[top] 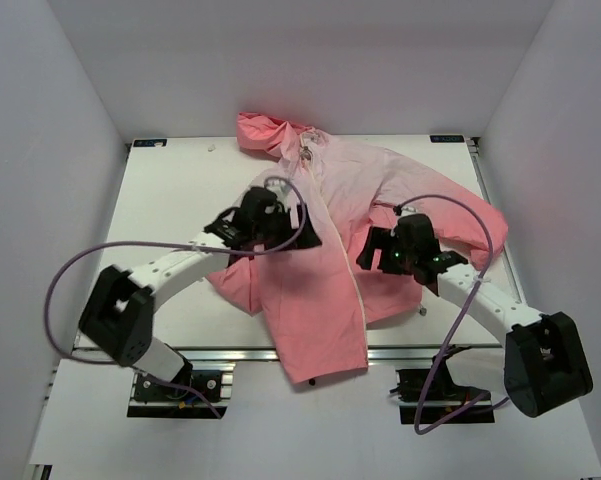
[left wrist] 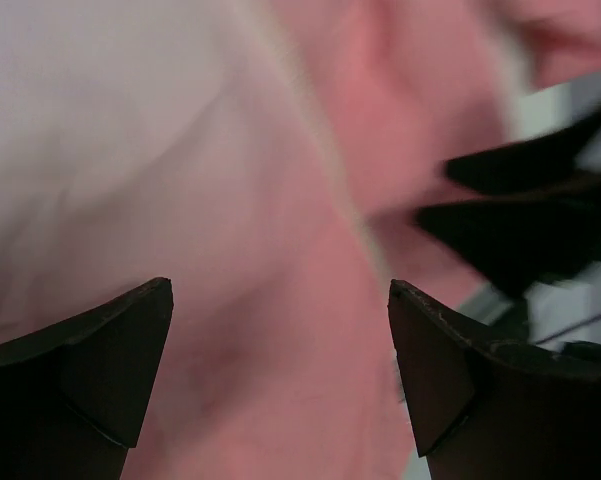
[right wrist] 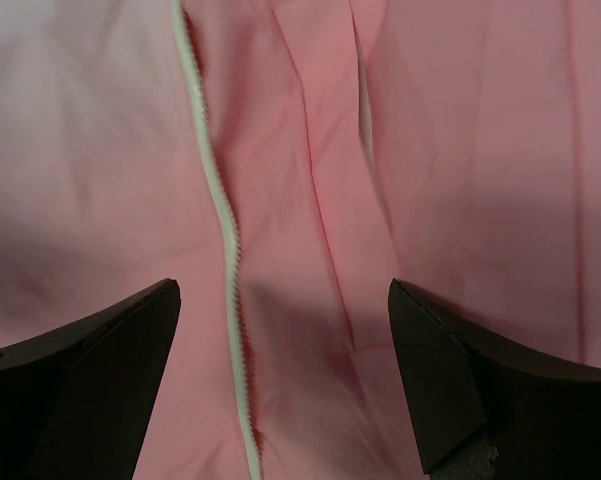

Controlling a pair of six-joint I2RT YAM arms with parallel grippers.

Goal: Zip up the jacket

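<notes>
The pink jacket lies spread on the white table, hood at the back, hem hanging over the near edge. Its whitish zipper runs down the front; the two front panels lie apart. My left gripper hovers open over the left front panel, whose pink fabric fills the space between its fingers. My right gripper is open over the right panel. In the right wrist view the zipper's toothed edge runs top to bottom between the open fingers, nearer the left one.
The white table sits between white enclosure walls. A metal rail runs along the near edge. Purple cables loop from both arms. The right gripper's black body shows at the right of the left wrist view.
</notes>
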